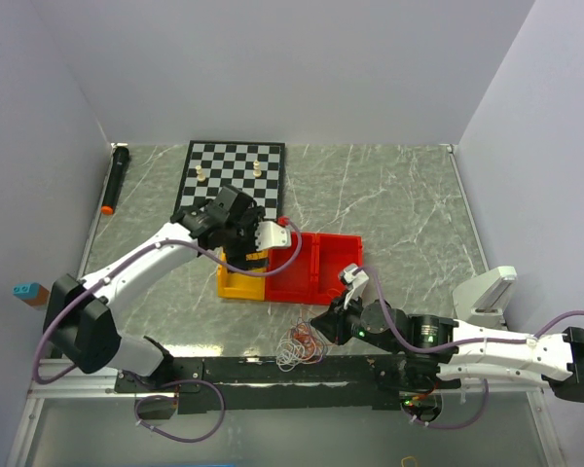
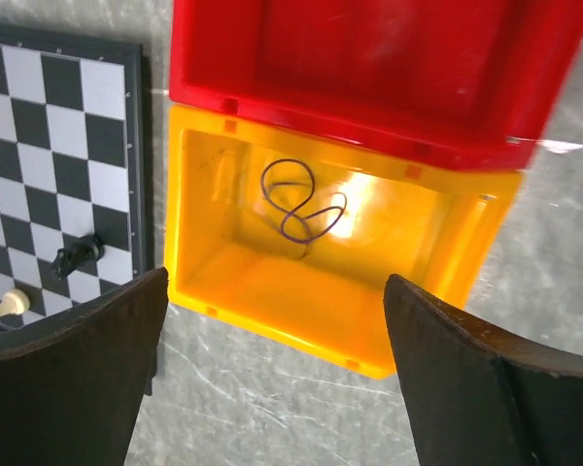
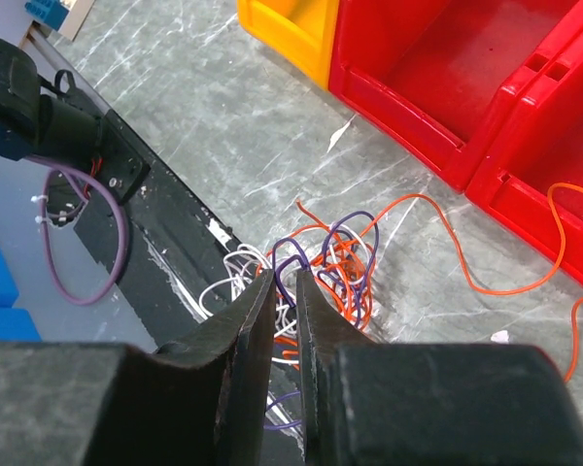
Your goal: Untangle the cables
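The cables lie as a tangle (image 1: 302, 342) of orange, white and purple wires near the table's front edge. In the right wrist view the tangle (image 3: 345, 257) sits just beyond my right gripper (image 3: 285, 277), whose jaws stand almost together with a purple loop (image 3: 290, 248) pinched between the tips. One orange strand (image 3: 466, 282) trails off towards the red bins. A single purple cable (image 2: 301, 209) lies curled inside the yellow bin (image 2: 272, 332). My left gripper (image 2: 277, 280) hovers above that bin, wide open and empty.
Two red bins (image 1: 316, 268) adjoin the yellow bin (image 1: 241, 282) mid-table. A chessboard (image 1: 236, 170) with a few pieces lies at the back, and a black stick with an orange tip (image 1: 115, 180) lies far left. The black base rail (image 3: 146, 214) borders the tangle.
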Available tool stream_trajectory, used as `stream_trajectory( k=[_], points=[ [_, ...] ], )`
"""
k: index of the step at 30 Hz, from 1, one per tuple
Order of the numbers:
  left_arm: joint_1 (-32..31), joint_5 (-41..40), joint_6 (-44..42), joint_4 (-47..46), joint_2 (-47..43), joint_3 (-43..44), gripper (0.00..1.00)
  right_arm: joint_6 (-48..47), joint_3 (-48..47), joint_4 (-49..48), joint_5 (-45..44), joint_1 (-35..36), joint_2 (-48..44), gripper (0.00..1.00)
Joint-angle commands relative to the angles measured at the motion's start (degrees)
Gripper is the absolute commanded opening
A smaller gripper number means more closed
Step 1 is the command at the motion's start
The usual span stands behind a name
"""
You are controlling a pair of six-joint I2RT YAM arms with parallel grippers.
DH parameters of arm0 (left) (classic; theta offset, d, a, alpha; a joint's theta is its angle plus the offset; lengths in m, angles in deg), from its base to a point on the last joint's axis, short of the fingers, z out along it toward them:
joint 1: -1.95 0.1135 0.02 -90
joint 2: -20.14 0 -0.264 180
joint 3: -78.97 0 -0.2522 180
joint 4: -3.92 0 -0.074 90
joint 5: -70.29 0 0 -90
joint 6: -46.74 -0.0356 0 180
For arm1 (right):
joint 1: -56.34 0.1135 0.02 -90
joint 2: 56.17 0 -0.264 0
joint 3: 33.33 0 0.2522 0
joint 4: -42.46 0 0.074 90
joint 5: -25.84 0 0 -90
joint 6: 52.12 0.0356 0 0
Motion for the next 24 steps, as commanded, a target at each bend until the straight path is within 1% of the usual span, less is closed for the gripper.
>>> stream_trajectory(
  k=[1, 5, 8, 10, 12, 16, 18, 20, 24],
  points=[
    [0.0, 9.1, 0.2, 4.8, -5.6, 3.5, 0.97, 0.0, -0.3, -1.0, -0.7, -0.2, 0.3, 0.22],
    [-0.1, 20.6, -0.7, 7.5, -10.9, 4.6, 0.96, -1.6, -1.9, -2.9, 0.4, -0.2, 2.4, 0.2],
    [-0.7, 28.6, -0.3, 11.0, -11.5, 4.7, 0.97, -3.7, -4.7, -4.3, 1.4, -0.2, 4.8, 0.18],
    [-1.7, 33.1, -2.1, 13.1, -12.2, 3.4, 0.97, -4.8, -7.0, -4.7, 2.1, -0.2, 6.4, 0.17],
    [-4.0, 35.2, -2.9, 13.0, -13.2, 1.6, 0.97, -6.0, -8.9, -5.7, 2.8, -0.1, 7.5, 0.16],
    [-8.9, 36.1, -0.7, 10.2, -14.1, -1.0, 0.97, -7.9, -12.5, -7.7, 4.7, -0.1, 9.0, 0.15],
    [-9.9, 37.4, 0.9, 9.0, -13.3, -1.1, 0.97, -8.7, -14.0, -9.0, 6.0, -0.1, 9.8, 0.15],
    [-10.1, 38.9, 4.5, 6.6, -12.6, -1.6, 0.97, -9.5, -15.7, -9.8, 6.9, -0.1, 11.4, 0.14],
    [-10.9, 41.8, 8.0, 3.3, -13.3, -3.3, 0.97, -11.1, -18.1, -11.1, 8.1, -0.1, 13.8, 0.13]
  ],
)
